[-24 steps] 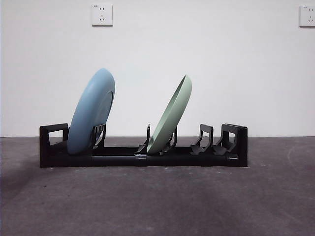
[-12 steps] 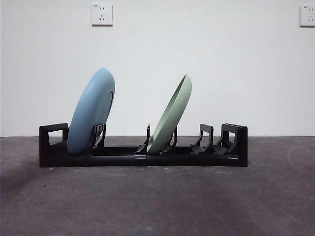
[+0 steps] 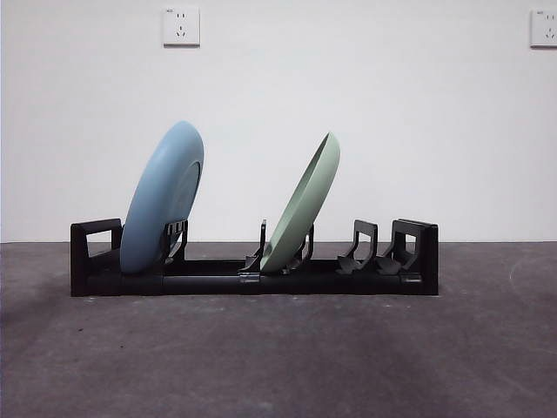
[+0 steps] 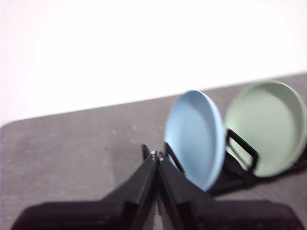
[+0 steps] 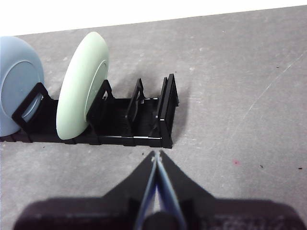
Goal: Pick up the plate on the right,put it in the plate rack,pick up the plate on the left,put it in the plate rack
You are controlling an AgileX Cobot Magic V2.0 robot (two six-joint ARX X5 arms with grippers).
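The long black plate rack [image 3: 252,274] stands across the middle of the table. A blue plate [image 3: 162,198] leans in its left slot and a pale green plate [image 3: 302,207] leans in a middle slot. No arm shows in the front view. My left gripper [image 4: 156,156] is shut on nothing and hovers back from the blue plate [image 4: 195,138], with the green plate [image 4: 266,127] beyond it. My right gripper [image 5: 156,156] is shut and empty, in front of the rack's [image 5: 144,122] right end, with the green plate [image 5: 81,84] and blue plate [image 5: 18,79] further left.
Dark grey tabletop [image 3: 278,357] runs in front of the rack. A white wall behind carries two sockets [image 3: 181,26]. The rack's right slots [image 3: 361,248] hold nothing.
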